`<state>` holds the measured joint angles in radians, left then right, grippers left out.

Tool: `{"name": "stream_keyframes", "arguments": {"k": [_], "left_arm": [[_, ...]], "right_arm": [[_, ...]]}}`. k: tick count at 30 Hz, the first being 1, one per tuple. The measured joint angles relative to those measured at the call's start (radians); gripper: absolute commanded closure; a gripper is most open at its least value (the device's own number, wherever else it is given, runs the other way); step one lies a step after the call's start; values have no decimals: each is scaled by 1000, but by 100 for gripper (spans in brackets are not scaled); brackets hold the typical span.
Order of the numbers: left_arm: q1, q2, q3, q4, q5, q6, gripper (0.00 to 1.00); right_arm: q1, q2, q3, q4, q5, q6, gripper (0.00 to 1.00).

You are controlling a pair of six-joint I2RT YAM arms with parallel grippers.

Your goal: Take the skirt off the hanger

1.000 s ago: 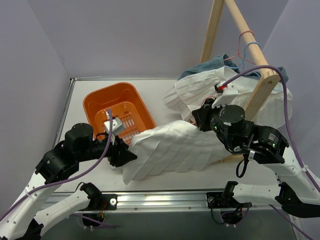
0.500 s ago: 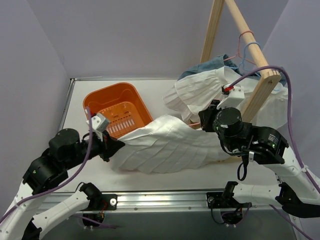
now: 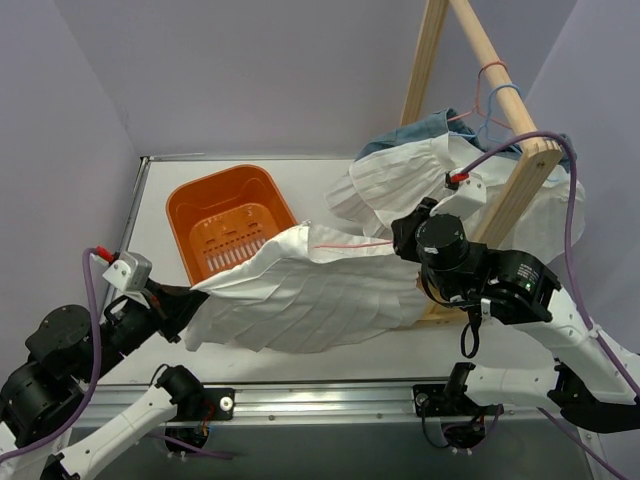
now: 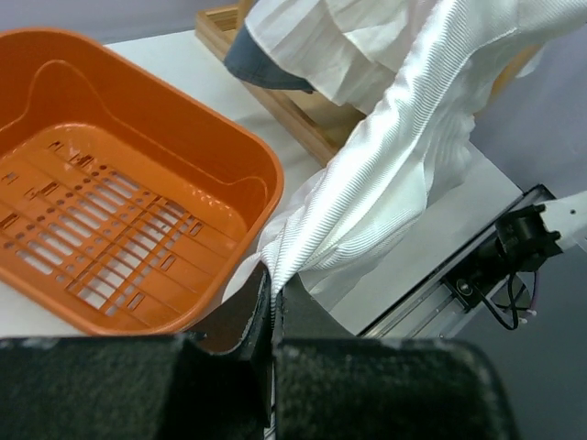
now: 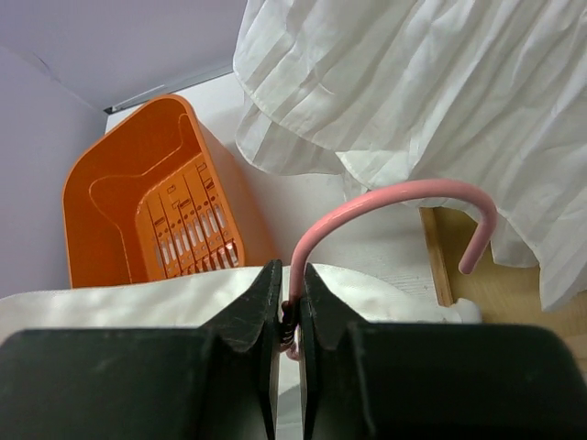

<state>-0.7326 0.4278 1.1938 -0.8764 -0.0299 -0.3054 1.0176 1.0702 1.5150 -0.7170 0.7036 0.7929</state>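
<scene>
Visibly taut wht pleated skirt [image 3: 320,290]

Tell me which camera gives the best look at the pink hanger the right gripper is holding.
Right wrist view: the hanger, hook and neck, shows clearly above the right gripper, shut on it. The top view shows only a thin pink line across the skirt. The left wrist view shows skirt cloth but no hanger.

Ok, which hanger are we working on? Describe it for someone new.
Find the wooden rack on the right. Just left of it, the right claw pinches a pink hanger below its hook. Unlike the hangers hooked on the rack's top bar, this one is off the rack, with the white skirt stretched from it.
</scene>
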Motion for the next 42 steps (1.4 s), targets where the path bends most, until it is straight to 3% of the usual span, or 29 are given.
{"name": "stream_keyframes", "arguments": {"k": [7, 14, 18, 26, 32, 36, 42], "left_arm": [[-7, -26, 5, -110, -150, -44, 98], [-12, -18, 6, -129, -183, -60, 98], [-12, 26, 6, -65, -63, -48, 98], [-12, 287, -24, 237, 416, -96, 98], [-12, 444, -48, 267, 583, -109, 98], [-12, 459, -38, 219, 550, -80, 98], [-10, 445, 157, 97, 209, 13, 98]], "right_arm": [[-21, -49, 7, 1, 40, 17, 100], [-44, -130, 43, -25, 99, -39, 100], [-44, -137, 50, 20, 47, -100, 100], [-48, -29, 38, 229, -160, -234, 100], [-50, 113, 116, 332, -268, -324, 100], [-50, 228, 349, 350, -275, -356, 100], [-50, 246, 544, 368, -222, -402, 100]]}}
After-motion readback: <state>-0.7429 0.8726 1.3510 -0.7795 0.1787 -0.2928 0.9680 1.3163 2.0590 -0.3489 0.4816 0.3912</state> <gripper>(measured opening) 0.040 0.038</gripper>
